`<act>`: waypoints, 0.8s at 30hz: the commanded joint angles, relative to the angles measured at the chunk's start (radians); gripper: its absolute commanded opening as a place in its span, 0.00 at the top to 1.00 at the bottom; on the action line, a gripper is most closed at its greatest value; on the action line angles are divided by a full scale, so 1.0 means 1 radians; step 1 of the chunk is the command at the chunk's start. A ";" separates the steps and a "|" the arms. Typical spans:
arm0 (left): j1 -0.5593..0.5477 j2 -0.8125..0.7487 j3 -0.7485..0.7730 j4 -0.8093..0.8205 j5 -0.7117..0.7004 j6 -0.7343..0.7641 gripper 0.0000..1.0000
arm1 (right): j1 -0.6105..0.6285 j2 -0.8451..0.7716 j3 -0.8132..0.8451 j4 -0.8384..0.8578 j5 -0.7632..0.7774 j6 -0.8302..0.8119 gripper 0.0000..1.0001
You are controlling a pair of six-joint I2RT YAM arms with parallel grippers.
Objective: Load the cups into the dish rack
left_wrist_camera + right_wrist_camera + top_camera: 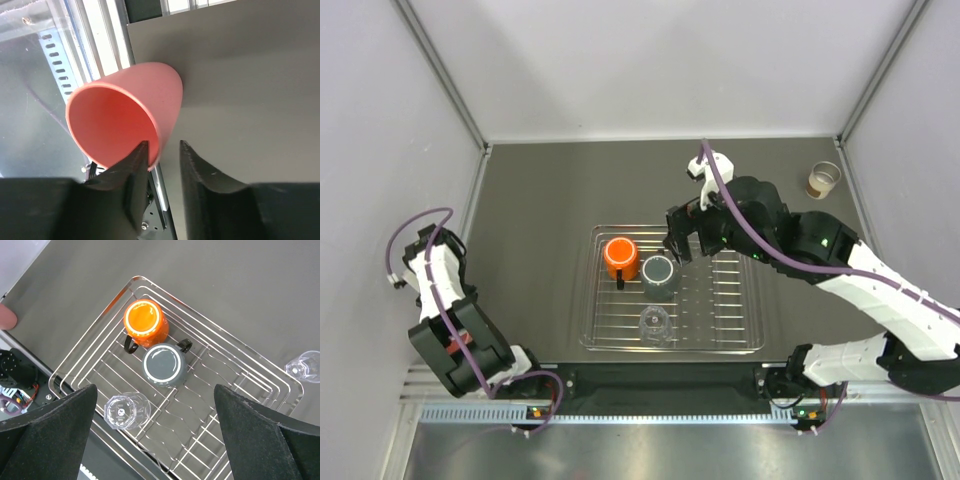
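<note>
Loading is partway done. Three cups sit in the dish rack [135,278]: the orange cup [145,322] and the dark grey cup [165,365] touch or nearly touch toward one end, and the clear cup [125,411] is near them by the rim. All three appear mouth-down. Two cups remain out on the tabletop [550,190]. A second clear cup [305,367] stands upright in the far right corner, well apart from the rack. The step in hand looks like the pink cup [125,115]. The left tool [164,150] is narrow and straddles its rim, with one finger [137,175] inside the mouth and the other outside the wall. The cup stands upright on the tabletop near its edge, mouth toward the wrist camera, and I read it as not yet gripped. A thin gap shows by the outer finger, so the grip has yet to close. The right tool [678,238] hangs above the rack near the grey and orange cups, spread wide, holding nothing and touching nothing. Next move, as I judge it: the left arm grips the pink cup, swings it in over a bare stretch of bars, turns it mouth-down and sets it clear of the three already there. The right arm first needs to give way, and it is well placed to go for the clear cup in the far right corner.
</note>
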 commanded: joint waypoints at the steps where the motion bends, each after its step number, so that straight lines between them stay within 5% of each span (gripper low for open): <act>1: 0.011 0.003 -0.001 0.014 -0.007 0.004 0.65 | 0.008 -0.034 0.047 0.010 0.042 -0.015 0.00; 5: 0.011 0.002 -0.002 0.017 -0.001 0.012 0.79 | 0.004 -0.037 0.048 0.008 0.052 -0.018 0.00; 8: 0.012 0.000 -0.002 0.020 0.006 0.021 1.00 | 0.001 -0.038 0.047 0.008 0.054 -0.019 0.00; 14: 0.000 -0.017 0.040 -0.025 0.035 0.020 1.00 | -0.007 -0.040 0.048 -0.001 0.052 -0.019 0.00; 20: -0.040 -0.059 0.183 -0.079 0.281 -0.069 1.00 | -0.008 -0.024 0.067 -0.005 0.045 -0.038 0.00; 24: -0.197 -0.069 0.359 -0.075 0.417 -0.126 1.00 | -0.074 -0.003 0.071 -0.016 -0.055 -0.013 0.00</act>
